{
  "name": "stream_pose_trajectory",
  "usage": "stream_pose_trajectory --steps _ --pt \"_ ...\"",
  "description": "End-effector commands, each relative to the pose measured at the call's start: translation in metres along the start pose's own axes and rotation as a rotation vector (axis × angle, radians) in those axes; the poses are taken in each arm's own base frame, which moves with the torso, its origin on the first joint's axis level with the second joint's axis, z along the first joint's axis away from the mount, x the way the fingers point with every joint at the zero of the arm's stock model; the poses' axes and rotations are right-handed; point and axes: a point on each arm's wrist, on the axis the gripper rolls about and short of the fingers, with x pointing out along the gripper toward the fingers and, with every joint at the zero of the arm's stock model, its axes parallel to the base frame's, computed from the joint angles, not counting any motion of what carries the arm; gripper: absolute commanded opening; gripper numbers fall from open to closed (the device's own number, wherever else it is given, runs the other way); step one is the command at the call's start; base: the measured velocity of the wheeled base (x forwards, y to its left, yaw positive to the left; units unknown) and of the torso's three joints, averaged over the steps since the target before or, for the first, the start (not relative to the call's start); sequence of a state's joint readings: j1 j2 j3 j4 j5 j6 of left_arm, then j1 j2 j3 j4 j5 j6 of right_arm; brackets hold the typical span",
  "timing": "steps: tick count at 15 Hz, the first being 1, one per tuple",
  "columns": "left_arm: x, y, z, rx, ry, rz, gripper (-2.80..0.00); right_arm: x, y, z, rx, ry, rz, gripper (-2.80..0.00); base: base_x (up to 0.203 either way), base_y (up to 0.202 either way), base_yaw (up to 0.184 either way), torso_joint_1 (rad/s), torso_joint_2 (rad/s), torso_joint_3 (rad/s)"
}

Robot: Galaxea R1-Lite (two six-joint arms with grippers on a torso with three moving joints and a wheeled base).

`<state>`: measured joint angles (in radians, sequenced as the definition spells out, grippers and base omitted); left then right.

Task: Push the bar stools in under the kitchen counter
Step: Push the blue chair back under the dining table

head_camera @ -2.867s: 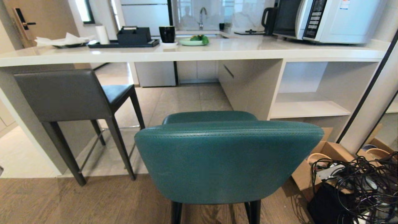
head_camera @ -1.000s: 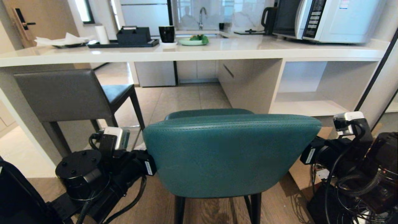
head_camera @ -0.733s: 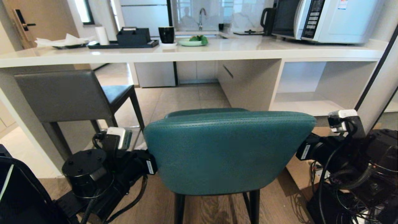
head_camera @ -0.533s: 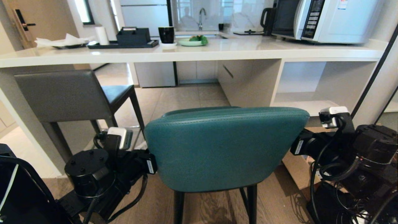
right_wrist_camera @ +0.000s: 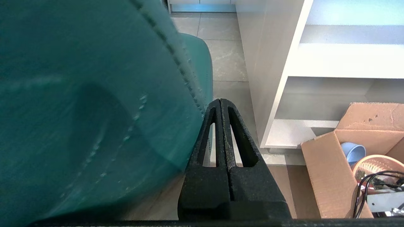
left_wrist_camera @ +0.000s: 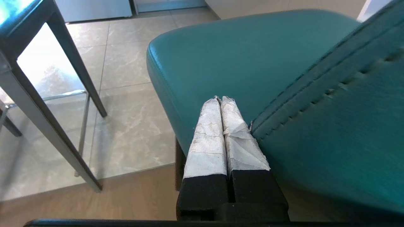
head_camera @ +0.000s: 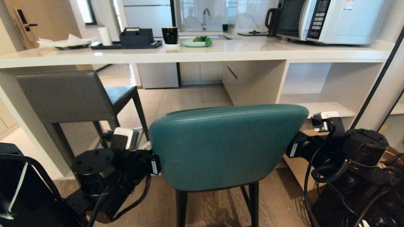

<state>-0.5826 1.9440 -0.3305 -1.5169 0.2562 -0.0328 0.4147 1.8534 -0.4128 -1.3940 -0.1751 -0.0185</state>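
Bench (head_camera: 221,52): long white slab top spanning the head view, grey panel side and open white shelves (head_camera: 315,94) at its right end. Teal stool (head_camera: 221,148): rounded leather backrest in the foreground, black legs on the wood floor, seat pointing toward the bench; it stands short of the slab edge, just left of the shelves, backrest turned slightly. Grey stool (head_camera: 66,96): boxy backrest and square legs at the left, seat already under the slab, backrest just below its edge. Microwave (head_camera: 334,19): on the bench top, far right. Cardboard box (right_wrist_camera: 334,164): on the floor beside the shelves, holding a blue cup and a basket. Black tray (head_camera: 126,45) with black caddy, black mug (head_camera: 170,34) and green plate (head_camera: 194,42): on the bench top, centre-left. Left gripper (left_wrist_camera: 221,100): jaws clenched together, nothing between them, taped fingertips lying against the left edge of the teal backrest beside its seam. Right gripper (right_wrist_camera: 220,101): jaws likewise pressed shut and empty, set against the right edge of the same backrest.
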Motion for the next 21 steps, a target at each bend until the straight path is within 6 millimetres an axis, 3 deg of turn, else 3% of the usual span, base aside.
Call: stream_pose_trajectory --steps 1,4,8,11,18,21 --pt "0.013 0.012 0.006 0.004 -0.041 0.057 -2.8 -0.001 0.0 -0.002 0.004 -0.004 0.006 -2.8 0.0 0.0 0.0 0.0 0.0 0.0" --pt "0.021 0.033 0.016 0.013 -0.084 0.103 -2.8 -0.004 -0.001 -0.006 0.001 0.013 0.006 -2.8 0.0 0.0 0.0 0.0 0.0 0.0" --pt "0.03 0.059 0.007 0.014 -0.055 0.155 -2.8 -0.004 0.0 -0.004 -0.002 0.004 0.008 -2.8 0.0 0.0 0.0 0.0 0.0 0.0" --pt "0.034 0.056 0.002 0.016 -0.045 0.144 -2.8 -0.001 0.0 -0.001 -0.002 -0.007 0.008 -2.8 0.0 0.0 0.0 0.0 0.0 0.0" --pt "0.032 0.032 0.007 0.019 -0.064 0.075 -2.8 0.044 0.001 -0.012 -0.009 -0.012 -0.012 -2.8 0.0 0.0 0.0 0.0 0.0 0.0" --pt "0.032 0.031 0.006 0.02 -0.059 0.071 -2.8 0.046 0.001 -0.012 -0.018 -0.014 -0.013 -2.8 0.0 0.0 0.0 0.0 0.0 0.0"
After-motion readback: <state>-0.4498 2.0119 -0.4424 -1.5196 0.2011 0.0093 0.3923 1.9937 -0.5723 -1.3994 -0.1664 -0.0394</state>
